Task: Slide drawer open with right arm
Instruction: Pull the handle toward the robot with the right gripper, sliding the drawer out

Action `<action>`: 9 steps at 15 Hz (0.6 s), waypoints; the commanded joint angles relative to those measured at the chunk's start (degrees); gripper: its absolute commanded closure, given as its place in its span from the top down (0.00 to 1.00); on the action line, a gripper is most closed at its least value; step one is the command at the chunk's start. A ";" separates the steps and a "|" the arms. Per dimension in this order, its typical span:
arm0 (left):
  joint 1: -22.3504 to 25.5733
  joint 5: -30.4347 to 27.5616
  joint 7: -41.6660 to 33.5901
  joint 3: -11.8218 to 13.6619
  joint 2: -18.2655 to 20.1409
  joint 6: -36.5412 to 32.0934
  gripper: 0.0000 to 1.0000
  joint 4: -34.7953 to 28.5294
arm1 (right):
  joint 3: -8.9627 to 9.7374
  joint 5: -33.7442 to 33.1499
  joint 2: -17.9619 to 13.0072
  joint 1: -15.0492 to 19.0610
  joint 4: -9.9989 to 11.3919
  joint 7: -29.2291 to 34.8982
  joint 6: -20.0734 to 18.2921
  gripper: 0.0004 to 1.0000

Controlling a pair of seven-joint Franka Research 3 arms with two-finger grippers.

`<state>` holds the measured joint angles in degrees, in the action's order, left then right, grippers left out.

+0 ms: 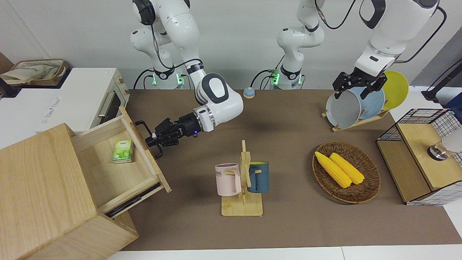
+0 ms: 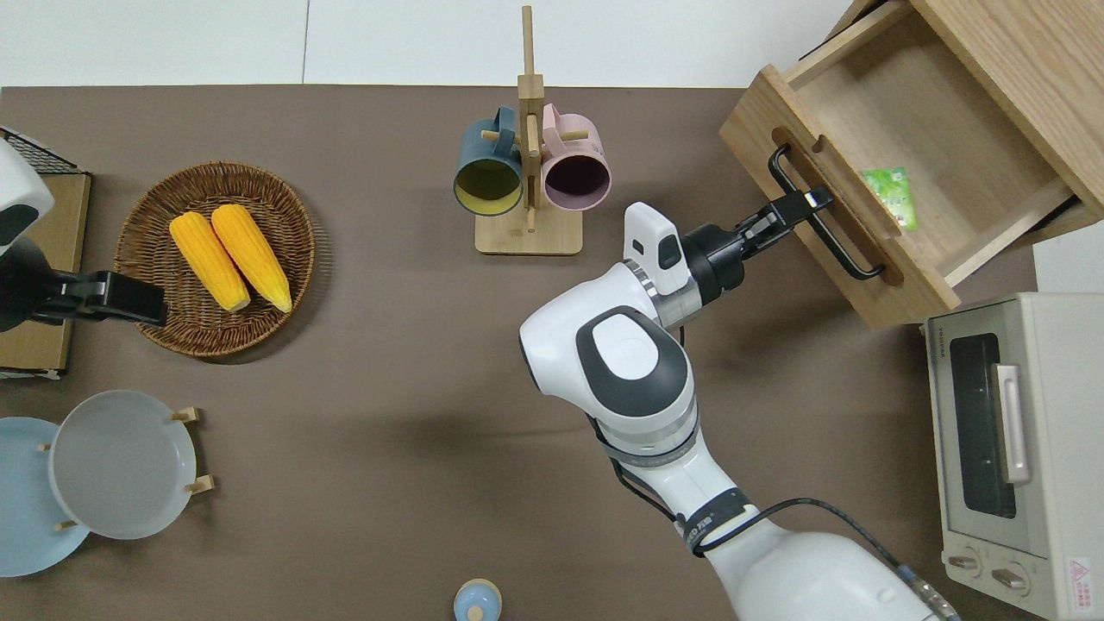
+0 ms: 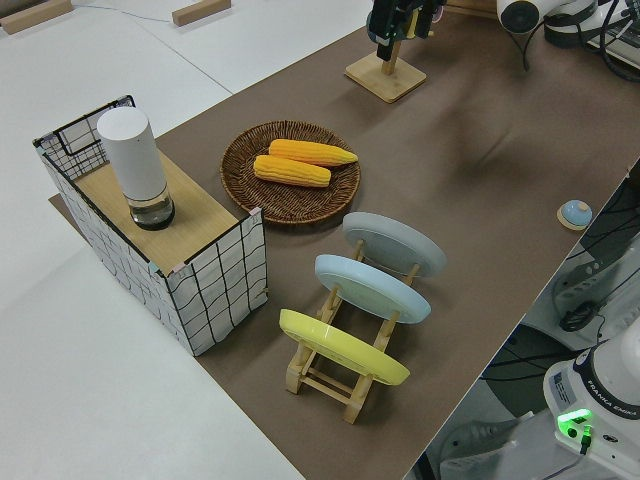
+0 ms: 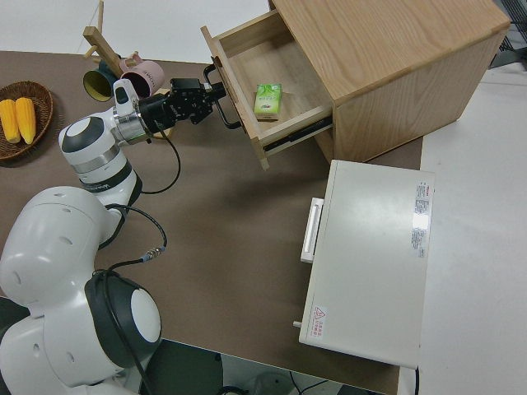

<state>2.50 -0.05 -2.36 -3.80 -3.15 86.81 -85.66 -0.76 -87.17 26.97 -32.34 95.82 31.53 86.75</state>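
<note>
The right gripper (image 2: 798, 207) is clamped on the black bar handle (image 2: 824, 226) of the drawer (image 2: 841, 233), its fingers pinched narrow around the middle of the bar so that the pull runs square to the drawer front rather than skewing it on its runners. The drawer stands well out of the wooden cabinet (image 1: 39, 195) at the right arm's end of the table, farther from the robots than the white toaster oven (image 2: 1018, 448) beside it, and its floor is open to view with a small green packet (image 2: 893, 197) lying inside, close to the front board. The right arm (image 2: 638, 371) reaches out low and nearly level with the handle, a posture that suits a straight draw along the table. By the look of it the opening is largely done, with only a short stretch of travel left before the drawer reaches its stop. The mug rack (image 2: 528, 172) with its blue and pink mugs stands near the arm's wrist, apart from it but close enough to call for care if the arm draws farther that way. The left arm is parked; the left gripper (image 1: 355, 85) is open.
</note>
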 commanded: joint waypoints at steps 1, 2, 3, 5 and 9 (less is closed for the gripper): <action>-0.39 1.02 0.60 0.02 0.25 -1.03 0.99 0.58 | -0.12 2.70 -0.34 -2.81 -1.25 -2.53 -4.39 0.00; -0.39 1.02 0.60 0.02 0.25 -1.03 0.99 0.49 | -0.12 3.23 -0.34 -3.34 -1.25 -2.53 -5.00 0.00; -0.39 1.02 0.60 0.02 0.25 -1.03 0.99 0.49 | -0.12 3.24 -0.25 -3.78 -1.25 -2.44 -5.70 0.00; -0.39 1.02 0.60 0.02 0.25 -1.03 0.99 0.49 | -0.12 3.33 -0.25 -4.83 -1.25 -2.44 -6.93 0.00; -0.39 1.02 0.60 0.02 0.25 -1.03 0.99 0.58 | -0.12 6.13 -0.25 -6.77 -2.13 -2.61 -8.17 0.00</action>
<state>2.50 -0.05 -2.36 -3.80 -3.15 86.81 -85.66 -0.57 -83.66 26.99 -37.07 95.57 31.40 82.11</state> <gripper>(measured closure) 0.004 0.828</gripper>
